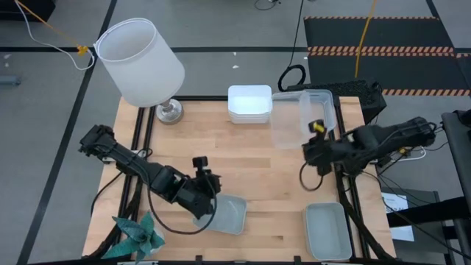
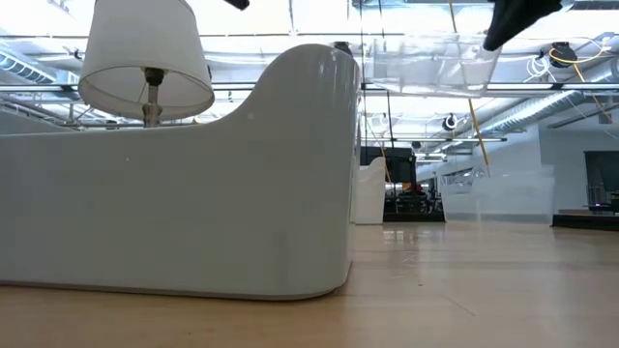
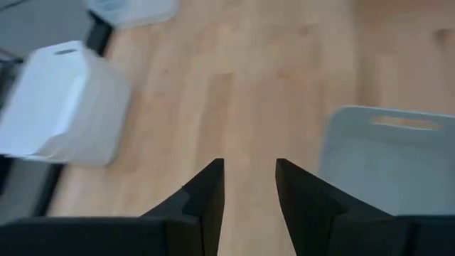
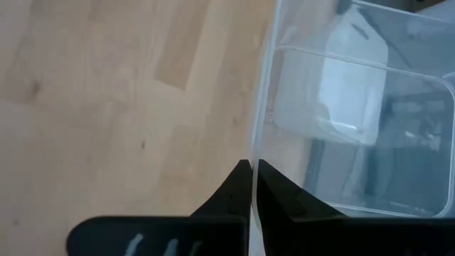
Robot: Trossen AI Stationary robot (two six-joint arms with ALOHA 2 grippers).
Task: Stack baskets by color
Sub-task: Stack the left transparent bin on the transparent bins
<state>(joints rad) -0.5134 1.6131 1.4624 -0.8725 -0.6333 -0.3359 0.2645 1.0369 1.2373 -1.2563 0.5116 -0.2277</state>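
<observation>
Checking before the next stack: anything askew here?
Yes. The clear basket hangs tilted, pinched by its wall in the right gripper, and the grey-green basket by the left gripper lies crooked.

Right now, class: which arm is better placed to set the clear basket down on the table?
Right. The right gripper is shut on the clear basket's wall. The left gripper is open beside a grey-green basket.

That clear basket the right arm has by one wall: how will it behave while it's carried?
The clear basket looks thin-walled, so probably light. The right end effector pinches one wall only, so it may swing or tilt. Smooth plastic could slip; its walls might flex under a hard squeeze.
</observation>
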